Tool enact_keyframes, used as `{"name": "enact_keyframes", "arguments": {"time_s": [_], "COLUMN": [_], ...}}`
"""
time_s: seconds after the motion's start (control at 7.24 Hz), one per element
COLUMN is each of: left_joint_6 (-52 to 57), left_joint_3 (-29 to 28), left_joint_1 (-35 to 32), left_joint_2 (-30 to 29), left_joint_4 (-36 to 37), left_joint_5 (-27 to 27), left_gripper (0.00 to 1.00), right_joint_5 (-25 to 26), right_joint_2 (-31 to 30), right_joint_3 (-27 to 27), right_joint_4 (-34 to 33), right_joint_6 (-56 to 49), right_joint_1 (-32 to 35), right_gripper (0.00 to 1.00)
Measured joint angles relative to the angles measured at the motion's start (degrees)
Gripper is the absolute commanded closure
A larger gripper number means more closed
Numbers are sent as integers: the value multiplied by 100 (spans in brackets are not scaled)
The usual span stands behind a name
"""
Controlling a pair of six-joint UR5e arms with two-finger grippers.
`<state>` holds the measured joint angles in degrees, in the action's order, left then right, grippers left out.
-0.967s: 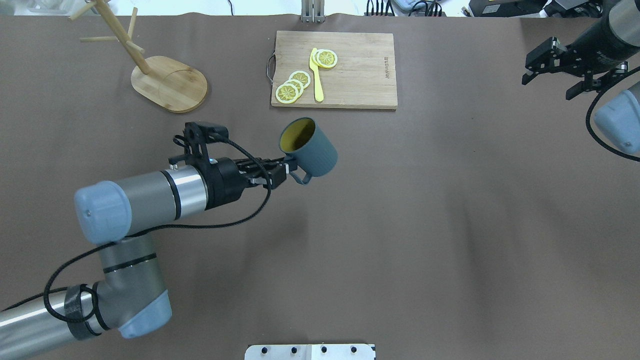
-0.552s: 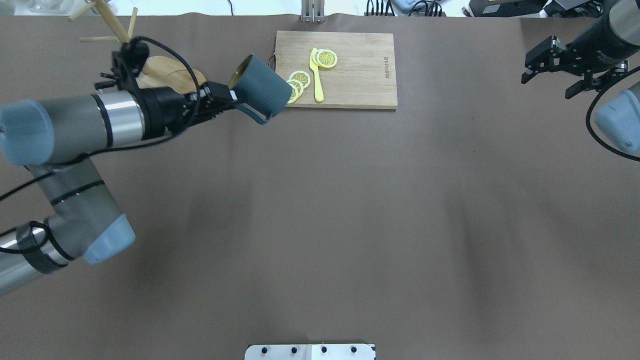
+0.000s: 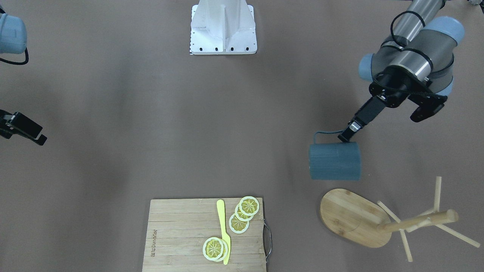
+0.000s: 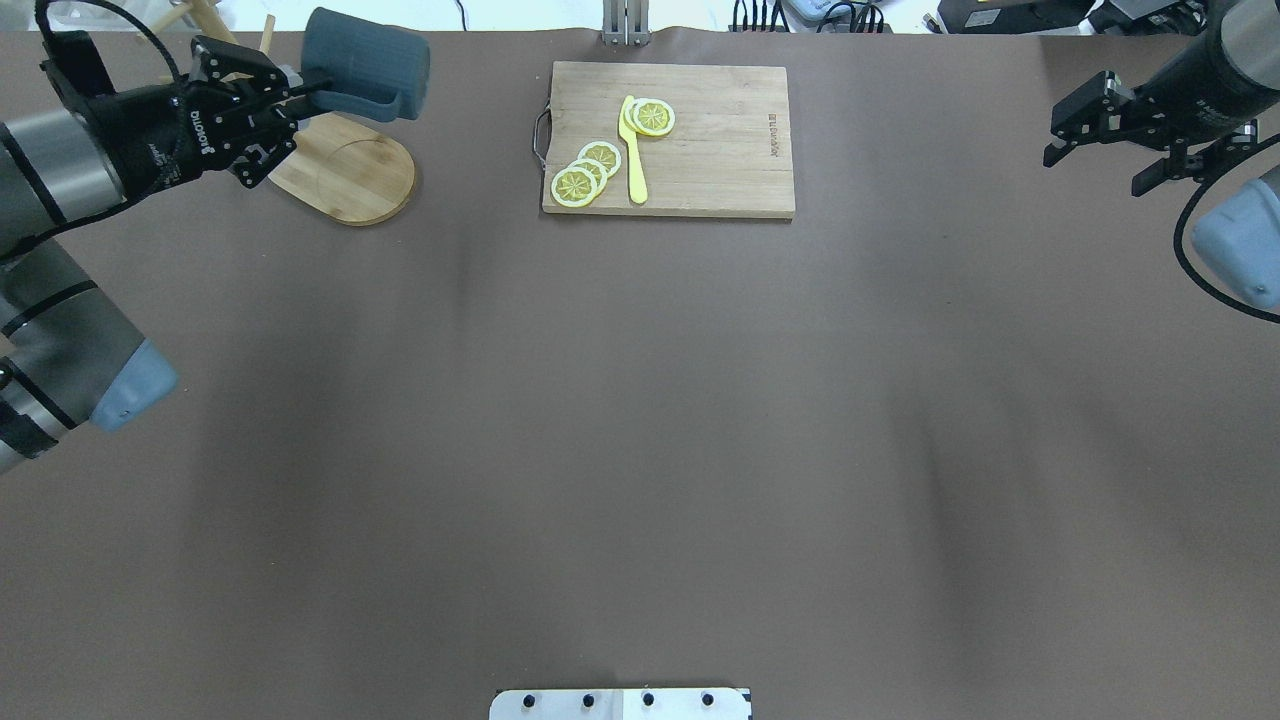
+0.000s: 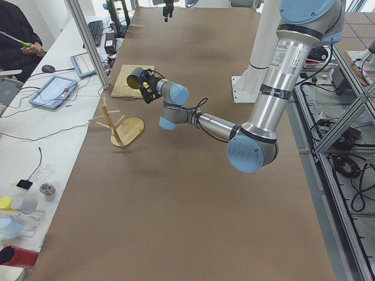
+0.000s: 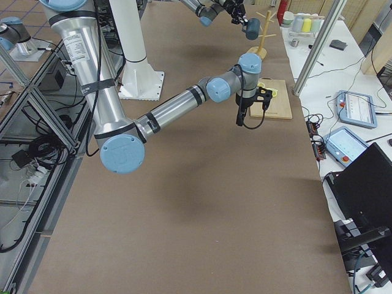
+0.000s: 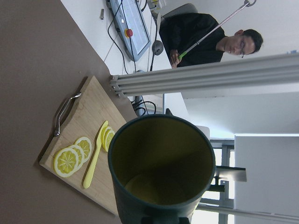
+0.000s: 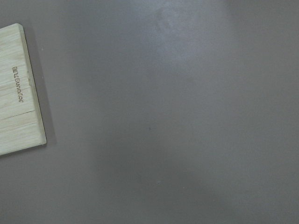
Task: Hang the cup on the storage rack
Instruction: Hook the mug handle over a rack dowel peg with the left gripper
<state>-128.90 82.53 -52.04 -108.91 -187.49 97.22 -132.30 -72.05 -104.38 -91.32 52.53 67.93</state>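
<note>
Left gripper (image 4: 300, 88) clenched on the handle of the cup (image 4: 370, 62), at the end nearest the rim. Right gripper (image 4: 1095, 170) hangs over the far right corner of the table (image 4: 640, 450), fingers apart, nothing in them.

Cup is in the air above the far left corner of the table, near the rack (image 3: 351, 217) and higher than its base. It touches neither the post nor the pegs (image 3: 438, 192). Its exact offset from the post is hard to read, since each view places it differently.

Progress: lift is done, cup is off the table and at the rack's corner. Hanging not yet done; every visible peg is bare. Left, by my reading: bring the handle loop level with a peg tip, slide it on, let go, draw the arm clear.

Orientation: cup lies on its side, long axis about level and running along the table's length. Mouth faces the table's left end; the left wrist camera looks straight into the yellow-green inside. Bottom faces the cutting board (image 4: 700, 160). Handle sits on the side toward the robot's edge of the table, away from the pegs, so I judge a turn is needed before it can hook.
</note>
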Motion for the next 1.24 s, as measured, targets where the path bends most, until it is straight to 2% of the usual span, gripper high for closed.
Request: {"name": "enact_keyframes", "arguments": {"time_s": [0.14, 0.28, 0.69, 1.24], "left_joint_6": [-326, -474, -804, -1288], "left_joint_3": [-414, -636, -1109, -1533], "left_joint_1": [-5, -6, 0, -2], "left_joint_2": [-72, -182, -620, -809], "left_joint_4": [-505, -702, -800, -819], "left_joint_5": [-301, -584, -1281, -1748], "left_gripper": [100, 100, 100, 100], "right_joint_5": [-3, -3, 12, 42], "right_joint_2": [0, 6, 56, 100], "right_joint_3": [-14, -32, -144, -171], "right_joint_4": [0, 0, -43, -61], "right_joint_6": [-4, -2, 62, 87], "right_joint_1": [1, 1, -4, -37], "right_gripper": [0, 0, 0, 0]}}
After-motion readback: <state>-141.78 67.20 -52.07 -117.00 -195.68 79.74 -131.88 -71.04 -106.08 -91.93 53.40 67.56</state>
